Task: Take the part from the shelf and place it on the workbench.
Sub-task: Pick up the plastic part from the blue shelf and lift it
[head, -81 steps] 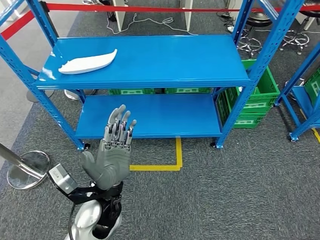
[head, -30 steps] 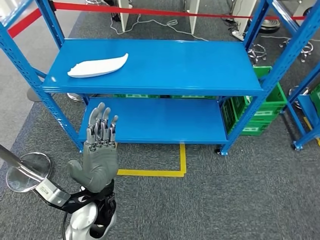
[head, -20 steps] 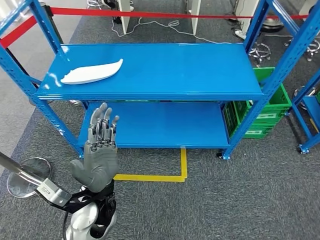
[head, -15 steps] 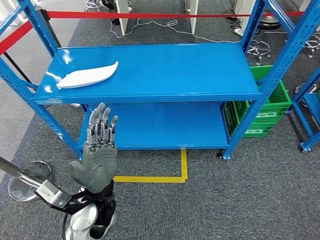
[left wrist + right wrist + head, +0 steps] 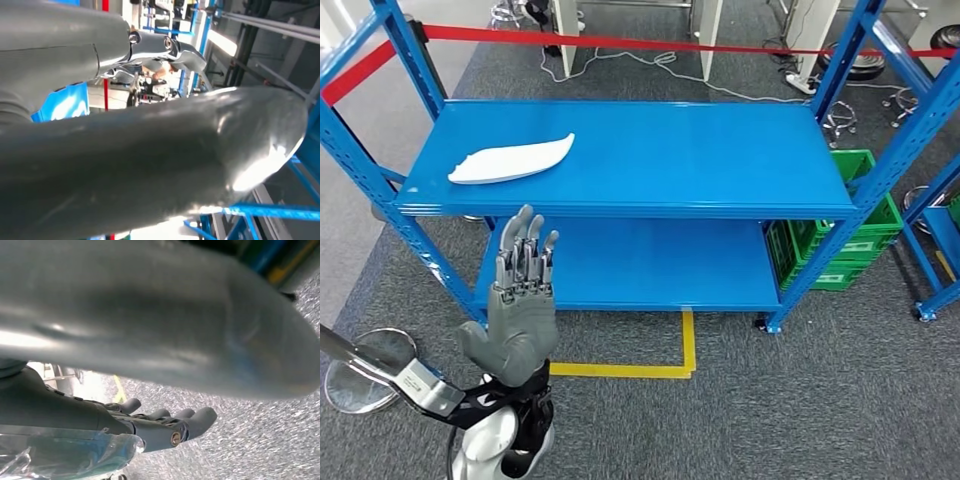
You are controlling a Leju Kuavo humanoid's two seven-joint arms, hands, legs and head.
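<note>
The part (image 5: 512, 160) is a long, flat white piece with one pointed end. It lies on the left of the blue shelf's top board (image 5: 675, 150). My left hand (image 5: 518, 310) is raised in front of the shelf, below and nearer than the part, palm toward me and fingers spread upward, holding nothing. Its wrist view has the thick thumb (image 5: 158, 150) across the picture and the fingers (image 5: 166, 47) straight. In the right wrist view my right hand (image 5: 151, 340) hangs over grey carpet with its fingers (image 5: 170, 427) stretched out and nothing in them.
The lower shelf board (image 5: 629, 265) is bare. Green crates (image 5: 848, 235) stand behind the shelf's right post. Red tape (image 5: 622, 42) runs across behind the shelf. A yellow floor mark (image 5: 652, 368) lies before it, a round metal stand base (image 5: 365, 355) at the left, another blue rack (image 5: 935, 230) at the right.
The camera has shifted, so the shelf and part sit a little lower and further right in the picture. My left hand keeps its raised, spread pose.
</note>
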